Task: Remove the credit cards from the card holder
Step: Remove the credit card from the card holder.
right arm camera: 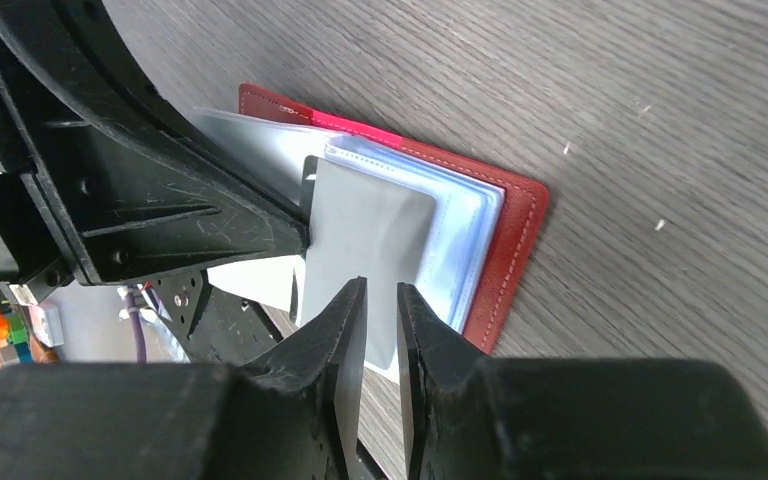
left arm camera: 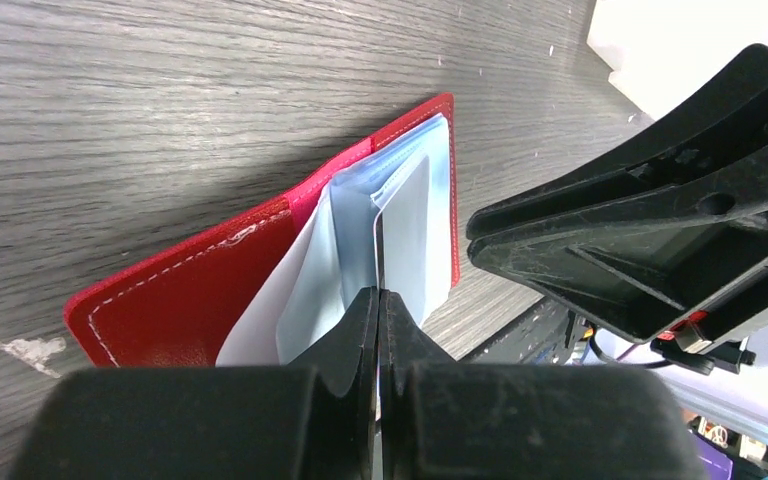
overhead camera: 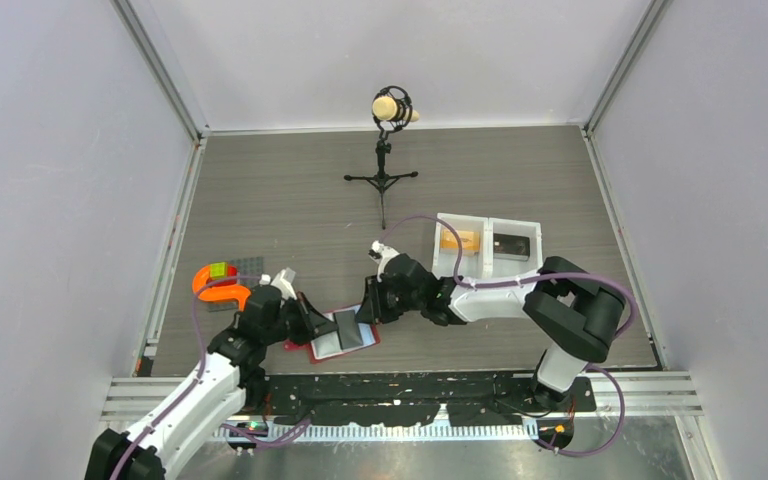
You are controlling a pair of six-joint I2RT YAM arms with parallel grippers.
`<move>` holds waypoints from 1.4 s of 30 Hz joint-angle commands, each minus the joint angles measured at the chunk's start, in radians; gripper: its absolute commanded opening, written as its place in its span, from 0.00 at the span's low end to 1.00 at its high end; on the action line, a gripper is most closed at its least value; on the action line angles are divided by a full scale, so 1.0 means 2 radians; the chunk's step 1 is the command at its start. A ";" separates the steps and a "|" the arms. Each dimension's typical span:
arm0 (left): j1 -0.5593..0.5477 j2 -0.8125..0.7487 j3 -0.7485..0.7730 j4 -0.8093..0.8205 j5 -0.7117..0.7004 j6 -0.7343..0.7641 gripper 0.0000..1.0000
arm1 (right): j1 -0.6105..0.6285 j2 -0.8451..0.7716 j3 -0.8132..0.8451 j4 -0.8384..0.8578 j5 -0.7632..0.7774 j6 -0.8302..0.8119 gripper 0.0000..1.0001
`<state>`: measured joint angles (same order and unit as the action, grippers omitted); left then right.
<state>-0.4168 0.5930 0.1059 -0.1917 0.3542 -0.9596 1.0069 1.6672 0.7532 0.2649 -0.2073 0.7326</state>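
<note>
Left gripper point(left arm camera: 378, 305) clenched on edge of grey card point(right arm camera: 365, 235); card held raised at angle above pale pockets. Right gripper point(right arm camera: 380, 300) parted narrowly, poised at opposite edge of same card; nothing seen clamped. Holder point(left arm camera: 190, 290) laid open on table point(overhead camera: 290, 190), near edge, left of centre, between both grippers. White tray point(overhead camera: 487, 225) seen well apart, far right.
</note>
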 commanded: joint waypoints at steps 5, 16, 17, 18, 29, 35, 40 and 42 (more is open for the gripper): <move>0.002 0.019 0.023 0.039 0.039 0.020 0.00 | 0.003 0.042 0.020 0.024 -0.012 0.004 0.25; 0.027 0.001 0.021 0.004 0.038 0.011 0.00 | -0.001 0.063 0.001 0.010 0.020 0.013 0.24; 0.030 -0.001 0.021 -0.002 0.037 0.011 0.00 | -0.002 0.064 -0.004 0.016 0.020 0.017 0.25; 0.032 -0.002 0.020 -0.007 0.037 0.012 0.00 | -0.003 0.064 -0.007 0.020 0.019 0.018 0.24; 0.047 -0.017 0.046 -0.086 0.005 0.047 0.00 | -0.019 0.050 -0.018 0.029 0.013 0.011 0.24; 0.048 -0.037 0.055 -0.114 -0.010 0.044 0.00 | -0.024 0.049 -0.023 0.036 0.010 0.011 0.24; 0.048 -0.060 0.075 -0.145 -0.020 0.061 0.00 | -0.024 0.039 -0.019 0.026 0.012 -0.008 0.27; 0.049 -0.068 0.089 -0.170 -0.039 0.070 0.00 | -0.024 0.030 -0.018 0.023 0.013 -0.015 0.27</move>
<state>-0.3252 0.4927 0.2005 -0.4435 0.3378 -0.8753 0.9672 1.7599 0.7349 0.3912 -0.2302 0.7670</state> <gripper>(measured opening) 0.009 0.263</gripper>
